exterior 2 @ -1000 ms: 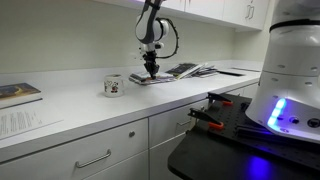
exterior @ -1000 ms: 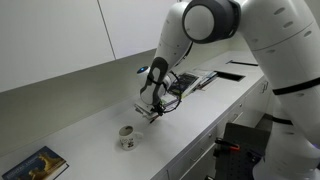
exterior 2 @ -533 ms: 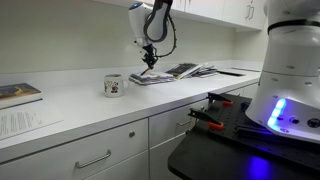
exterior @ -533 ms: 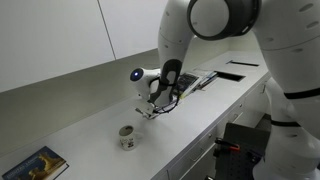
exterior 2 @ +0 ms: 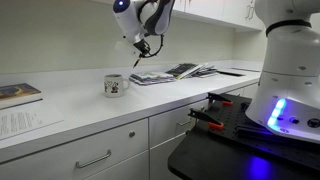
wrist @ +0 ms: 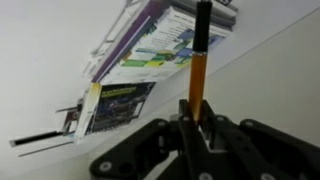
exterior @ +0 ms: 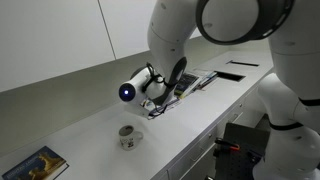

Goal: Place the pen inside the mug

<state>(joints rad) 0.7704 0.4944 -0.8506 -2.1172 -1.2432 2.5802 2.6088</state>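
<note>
Gripper (wrist: 197,116) fingers pinched narrow on the pen (wrist: 198,60); wrist view shows orange barrel w/ dark tip sticking out past the fingertips. Pen is off the countertop (exterior 2: 70,112), carried in the air. In both exterior views gripper (exterior 2: 141,48) hangs tilted above the counter, up & to one side of the mug (exterior 2: 114,86), not over its mouth. Mug (exterior: 127,137) upright on counter, apart from arm; inside visible from above. Stack of magazines (wrist: 140,70) lies flat beyond the pen in wrist view. Book (exterior: 35,165) at left end of counter, well apart from mug
</note>
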